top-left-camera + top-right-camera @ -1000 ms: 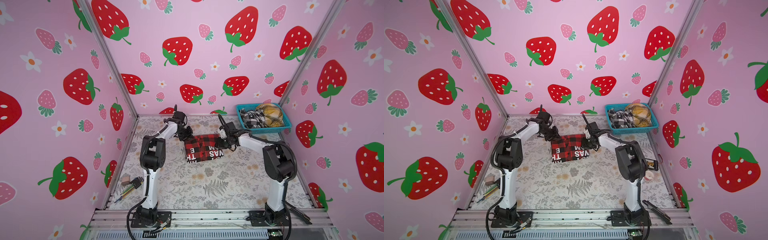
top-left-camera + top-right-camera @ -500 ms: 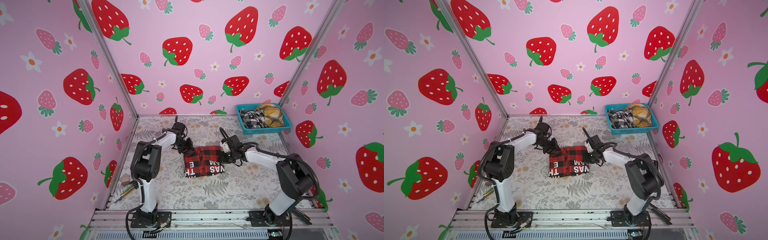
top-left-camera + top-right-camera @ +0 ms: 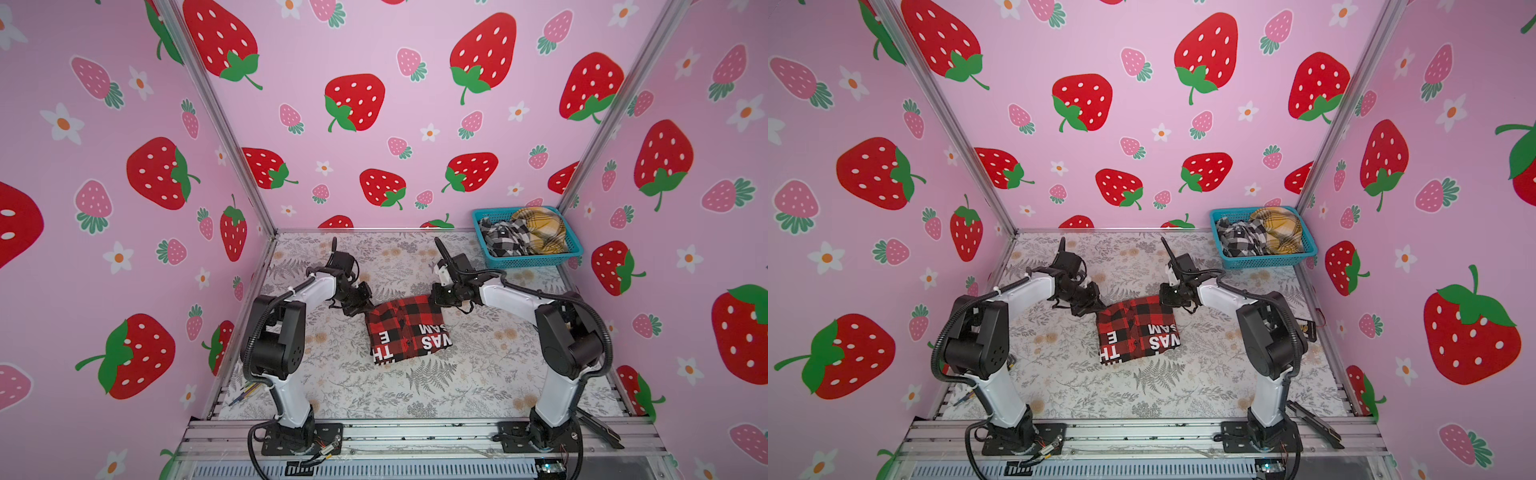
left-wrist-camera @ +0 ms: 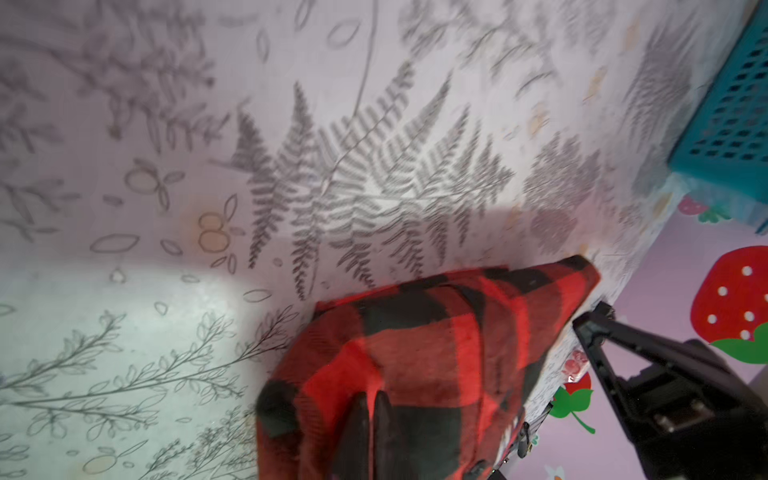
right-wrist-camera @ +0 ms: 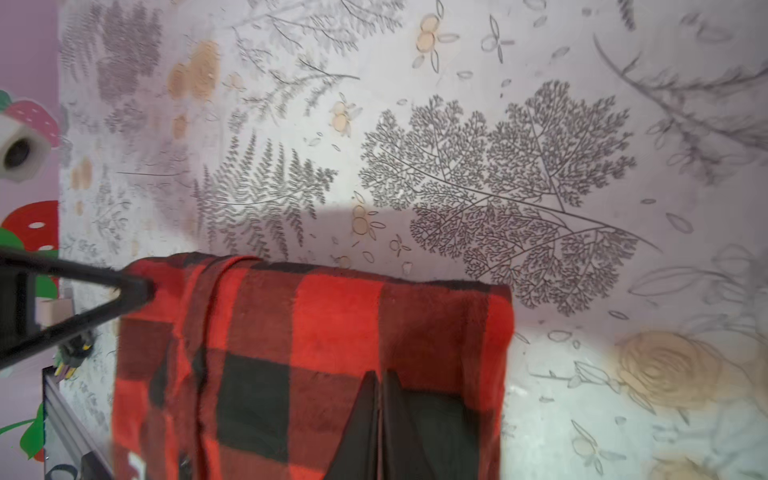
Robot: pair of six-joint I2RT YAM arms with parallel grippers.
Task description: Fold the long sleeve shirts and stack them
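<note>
Top views: seems a third done, with red-and-black shirt [image 3: 407,332] folded at desk [image 3: 478,382] centre, left jaws and right jaws shut empty at its 10 and 2 o'clock corners, and black-and-white shirt [image 3: 500,240] and mustard shirt [image 3: 540,230] unfolded in basket [image 3: 536,262] at 1 o'clock.

The folded shirt [image 3: 407,330] lies in the middle of the table [image 3: 478,374], with the left gripper [image 3: 362,311] at its far left corner and the right gripper [image 3: 435,297] at its far right corner. The basket [image 3: 536,261] sits in the table's far right corner (well apart from that shirt). In it, a second shirt [image 3: 500,240] lies left of a third shirt [image 3: 540,232].
</note>
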